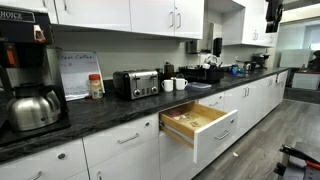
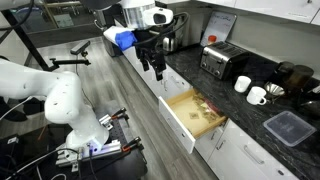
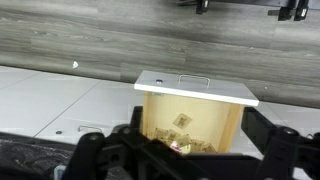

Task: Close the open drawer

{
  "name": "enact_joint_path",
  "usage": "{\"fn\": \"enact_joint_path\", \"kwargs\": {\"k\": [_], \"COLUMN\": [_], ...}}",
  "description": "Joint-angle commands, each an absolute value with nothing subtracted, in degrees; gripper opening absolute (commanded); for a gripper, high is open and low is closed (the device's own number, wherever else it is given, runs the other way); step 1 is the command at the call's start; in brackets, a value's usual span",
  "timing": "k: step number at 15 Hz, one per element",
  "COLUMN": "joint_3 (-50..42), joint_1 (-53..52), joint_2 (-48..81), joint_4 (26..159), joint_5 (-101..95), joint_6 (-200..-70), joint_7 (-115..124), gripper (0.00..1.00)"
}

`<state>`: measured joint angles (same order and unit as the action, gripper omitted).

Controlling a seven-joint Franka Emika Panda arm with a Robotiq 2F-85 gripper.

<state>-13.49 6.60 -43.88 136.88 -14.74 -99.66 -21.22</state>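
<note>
The drawer (image 1: 214, 136) stands pulled out from the white lower cabinets under the dark countertop. It has a flat white front, a silver bar handle and a light-wood interior (image 2: 196, 108) holding several small packets. In the wrist view I look down on its white front edge (image 3: 195, 89) and handle, with the wood interior below. My gripper (image 2: 157, 72) hangs high above the open drawer and apart from it. Its fingers show spread wide at both lower sides of the wrist view (image 3: 185, 152), open and empty. The gripper is only partly in view in the exterior view along the counter.
A toaster (image 1: 136, 83) and white cups (image 2: 258, 95) stand on the counter behind the drawer. A coffee maker with a steel pot (image 1: 30, 100) is at one end. A clear lidded container (image 2: 288, 126) lies nearby. A white robot arm base (image 2: 62, 105) sits on a black stand.
</note>
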Motion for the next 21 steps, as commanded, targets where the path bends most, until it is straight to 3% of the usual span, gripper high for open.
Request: {"fn": "enact_joint_path", "kwargs": {"k": [1, 13, 21], "joint_3": [-13.75, -13.75, -20.58], "joint_1": [6.16, 6.16, 10.88], "joint_2": [-43.88, -43.88, -46.83], "joint_4": [136.68, 136.68, 158.49], "joint_5": [-14.93, -14.93, -15.21], "joint_6": [-99.41, -99.41, -113.52], "joint_7": [-21.01, -21.01, -18.30], "gripper": [1.00, 1.00, 1.00]}}
